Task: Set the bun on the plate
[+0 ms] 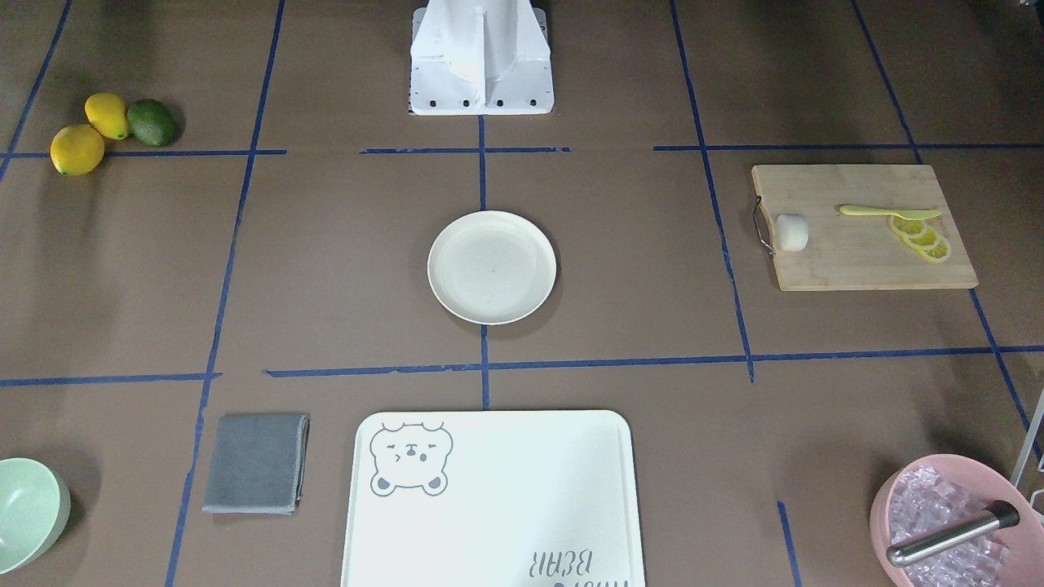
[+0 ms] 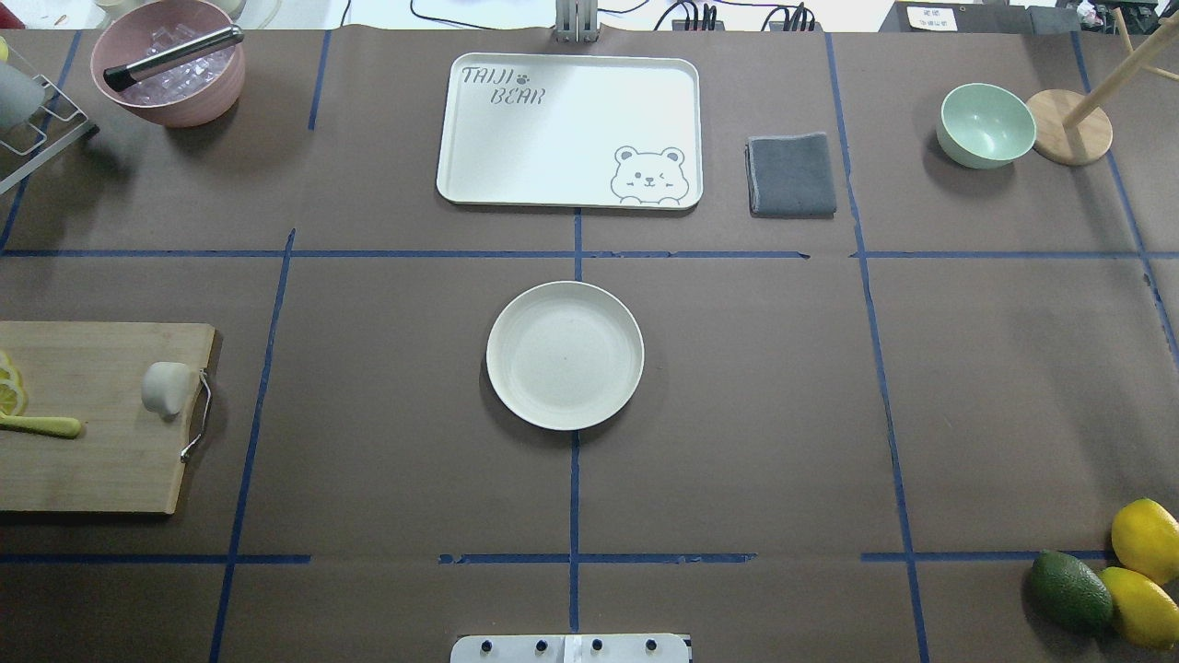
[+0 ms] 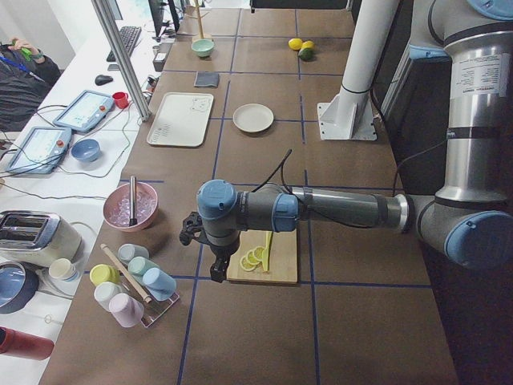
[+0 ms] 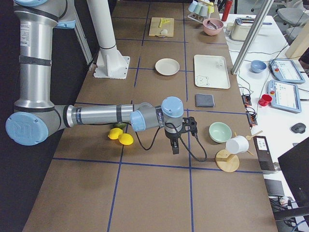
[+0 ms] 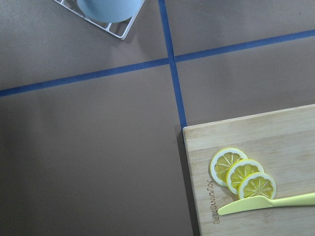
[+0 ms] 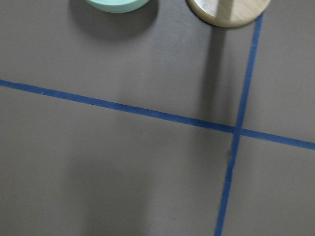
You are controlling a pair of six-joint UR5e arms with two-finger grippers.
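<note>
Lying sideways at the board [image 1: 856, 265] edge, the bun [image 1: 791, 232] points toward the plate [image 1: 492, 267], open tabletop [image 1: 644, 261] between; whether the left claw [image 3: 216, 273] and right claw [image 4: 175, 148] are apart or together cannot be told.

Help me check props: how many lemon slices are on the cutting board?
3 lemon slices, overlapping in a row on the cutting board: one nearest the board's corner, one in the middle, one next to the knife. None seems hidden.

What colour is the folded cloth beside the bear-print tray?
The cloth is plain dark grey; the overhead exterior view shows it best.
</note>
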